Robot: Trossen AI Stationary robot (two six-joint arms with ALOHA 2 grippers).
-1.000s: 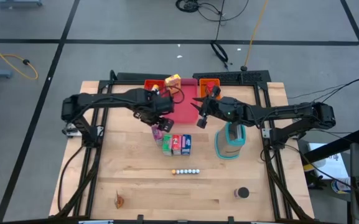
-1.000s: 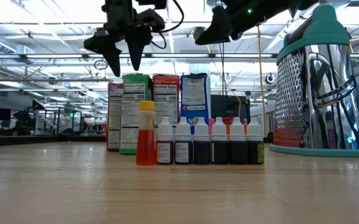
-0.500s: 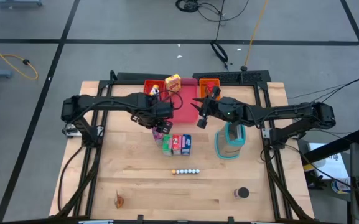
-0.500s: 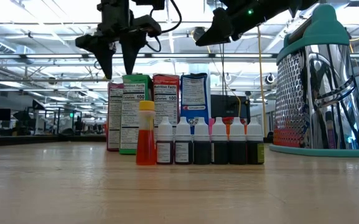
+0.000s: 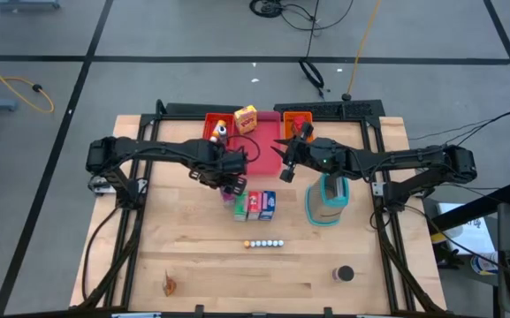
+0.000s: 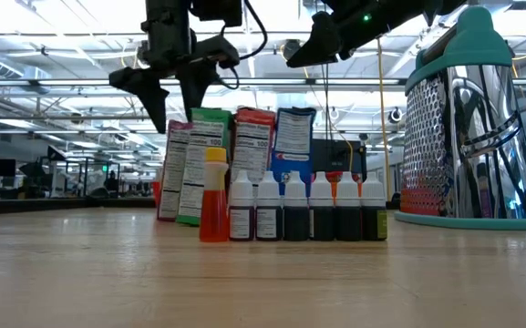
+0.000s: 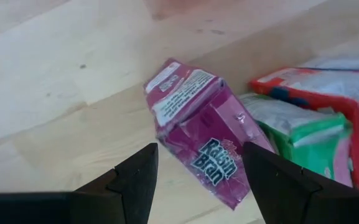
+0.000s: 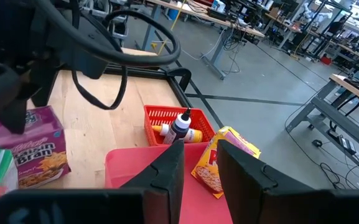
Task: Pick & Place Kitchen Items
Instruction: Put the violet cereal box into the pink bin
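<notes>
Printing on purple box (image 7: 198,134) shows between left tool (image 7: 195,174) fingers.

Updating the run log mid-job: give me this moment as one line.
left gripper: open, above purple cereal box | boxes: leaning in a row | right gripper: open, over pink tray, waiting

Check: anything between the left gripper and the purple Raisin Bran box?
Nothing visible. The left gripper hangs open right above the purple Raisin Bran box, with clear air between. The green box crowds the purple box's far side, so one finger has little room there.
</notes>
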